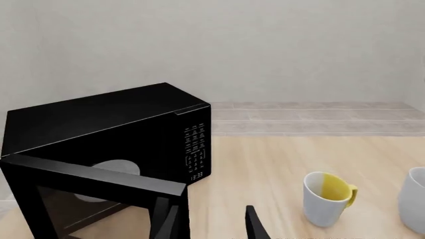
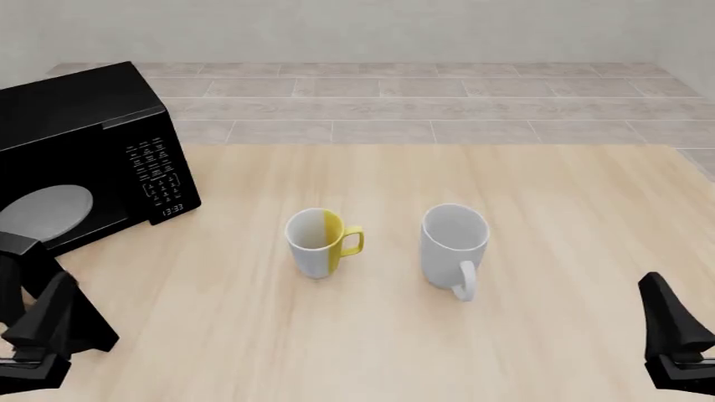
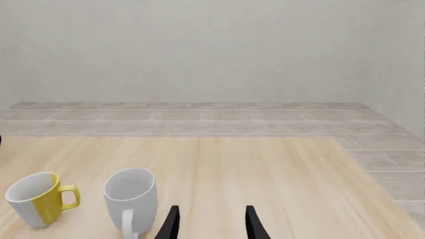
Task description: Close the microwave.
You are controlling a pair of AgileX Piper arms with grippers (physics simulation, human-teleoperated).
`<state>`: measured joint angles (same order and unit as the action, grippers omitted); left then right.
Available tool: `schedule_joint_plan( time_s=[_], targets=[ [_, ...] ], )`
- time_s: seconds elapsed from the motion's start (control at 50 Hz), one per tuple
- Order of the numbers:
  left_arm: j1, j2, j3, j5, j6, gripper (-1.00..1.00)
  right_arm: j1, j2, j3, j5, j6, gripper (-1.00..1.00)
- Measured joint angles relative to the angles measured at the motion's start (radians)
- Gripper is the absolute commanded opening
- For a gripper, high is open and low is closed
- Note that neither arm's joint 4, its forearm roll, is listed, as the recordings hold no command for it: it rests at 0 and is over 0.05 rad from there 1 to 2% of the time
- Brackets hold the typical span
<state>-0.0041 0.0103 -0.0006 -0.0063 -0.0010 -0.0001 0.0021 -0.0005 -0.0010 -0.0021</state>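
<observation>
Because the microwave (image 1: 106, 144) door (image 1: 93, 191) hangs ajar, we hold the left gripper (image 1: 211, 225), fingers spread, just beside its edge to push.

Open microwave door (image 1: 93, 175) blocks the left hand (image 1: 211, 221); two mugs (image 2: 324, 241) stand mid-table.

The microwave (image 2: 84, 142) door runs off the front view's left edge

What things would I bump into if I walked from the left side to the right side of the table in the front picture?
Microwave → yellow-and-white mug → white mug.
</observation>
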Motion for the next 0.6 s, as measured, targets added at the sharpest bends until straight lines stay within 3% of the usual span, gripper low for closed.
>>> schedule_joint_plan(
  time_s=[0.34, 0.6],
  targets=[
    [-0.027, 0.033, -0.001, -0.012, -0.007, 1.0, -0.001, 0.002, -0.001, 0.002, -0.006, 1.0],
    [-0.015, 0.157, 0.0, -0.1, -0.015, 1.0, -0.001, 0.001, 0.0, 0.003, -0.008, 1.0]
  ],
)
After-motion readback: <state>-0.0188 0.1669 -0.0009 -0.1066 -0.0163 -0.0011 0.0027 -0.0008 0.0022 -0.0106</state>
